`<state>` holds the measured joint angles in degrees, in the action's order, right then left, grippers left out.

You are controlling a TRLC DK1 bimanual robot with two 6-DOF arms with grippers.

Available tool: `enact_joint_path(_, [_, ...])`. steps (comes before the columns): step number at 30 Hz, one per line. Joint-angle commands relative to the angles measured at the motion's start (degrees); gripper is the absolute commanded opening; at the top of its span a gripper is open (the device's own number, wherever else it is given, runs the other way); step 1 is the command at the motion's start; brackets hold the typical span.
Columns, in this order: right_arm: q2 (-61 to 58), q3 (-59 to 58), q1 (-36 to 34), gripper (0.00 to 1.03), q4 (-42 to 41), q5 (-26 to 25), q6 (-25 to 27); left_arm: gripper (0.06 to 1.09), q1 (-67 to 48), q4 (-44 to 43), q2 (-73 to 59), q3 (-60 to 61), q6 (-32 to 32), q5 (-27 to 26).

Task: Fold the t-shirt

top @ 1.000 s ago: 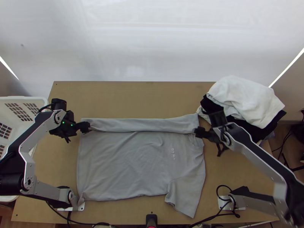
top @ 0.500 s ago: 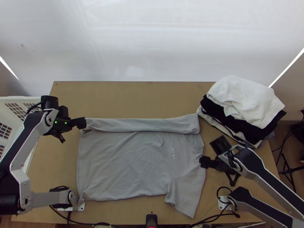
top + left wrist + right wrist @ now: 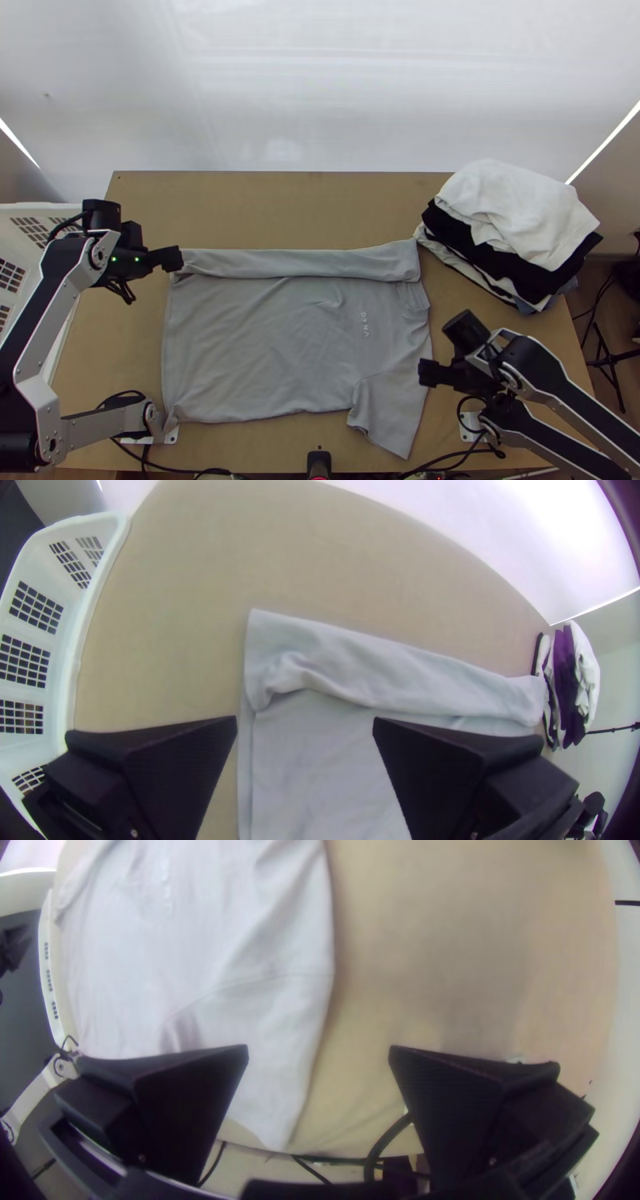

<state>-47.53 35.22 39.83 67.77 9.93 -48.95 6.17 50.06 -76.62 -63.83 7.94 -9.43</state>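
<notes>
Top view, across the middle: the grey t-shirt point(image 3: 264, 344) lies spread on the tabletop point(image 3: 280, 208), its upper side folded into a strip point(image 3: 304, 262); the lower-right sleeve point(image 3: 390, 412) and remaining folds look left to do; the left hand point(image 3: 176, 258) points right at the strip's left end, fingers apart; the right hand point(image 3: 426, 372), also spread, points left by the shirt's right edge.

The left arm point(image 3: 50, 316) and right arm point(image 3: 564, 392) hold their fingers point(image 3: 170, 767) apart.

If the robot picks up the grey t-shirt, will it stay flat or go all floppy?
The grey t-shirt would probably droop, since its cloth shows soft wrinkles. Its folded strip might come undone, as nothing seems to pin it down.
</notes>
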Motion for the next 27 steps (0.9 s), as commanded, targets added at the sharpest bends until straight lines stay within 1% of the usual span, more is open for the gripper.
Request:
enact_joint_path(1, [-3.5,-2.2,4.2,0.97,-0.8,4.1,-1.1,1.05,-1.0,1.6,2.4,1.6,1.1,0.0])
enact_joint_path(3, [-5.9,-2.0,4.1,0.96,-1.6,5.6,-0.4,1.05,-1.1,1.6,2.6,1.6,1.3,0.0])
enact_joint_path(4, [-6.6,-1.8,4.1,0.95,-2.2,5.8,0.0,1.05,-1.2,1.6,2.6,1.6,1.5,0.1])
enact_joint_path(5, [-7.2,-1.8,4.1,0.92,-2.9,5.8,0.7,1.05,-1.3,1.6,2.6,1.4,1.6,0.1])
enact_joint_path(6, [-7.8,-1.7,4.1,0.91,-3.3,5.8,1.1,1.05,-1.4,1.6,2.6,1.4,2.0,0.1])
enact_joint_path(9, [-8.5,-1.6,2.4,0.91,-4.3,5.7,3.4,1.05,-1.8,1.6,3.0,1.3,2.1,0.1])
enact_joint_path(13, [-9.0,-2.3,0.8,0.91,-4.7,5.7,3.9,1.05,-2.0,1.6,3.6,1.9,2.0,0.1])
enact_joint_path(14, [-9.0,-2.6,0.6,0.9,-4.8,5.7,3.9,1.05,-2.0,1.6,3.6,2.0,1.9,0.1])
enact_joint_path(15, [-9.2,-2.6,0.6,0.87,-5.2,5.7,3.9,1.05,-2.0,1.6,3.6,2.0,1.8,0.1])
enact_joint_path(20, [-12.9,-2.3,0.5,0.86,-8.9,5.8,4.8,1.05,-2.0,1.0,3.4,2.7,1.7,0.1])
enact_joint_path(21, [-13.9,-2.3,0.5,0.85,-9.5,5.7,5.0,1.05,-2.2,0.9,3.3,2.7,1.7,0.1])
enact_joint_path(23, [-15.5,-1.9,0.5,0.73,-10.6,5.7,5.6,1.05,-2.4,0.8,3.2,2.7,1.6,0.1])
enact_joint_path(24, [-16.1,-2.0,0.5,0.7,-11.5,5.7,5.8,1.05,-2.4,0.7,3.2,2.5,1.5,0.1])
enact_joint_path(26, [-17.1,-2.2,0.5,0.69,-12.6,5.7,7.2,1.05,-2.4,0.7,3.0,2.0,1.3,0.2])
enact_joint_path(27, [-17.4,-2.4,0.5,0.63,-12.8,5.7,8.0,1.05,-2.3,0.7,2.9,2.0,1.0,0.2])
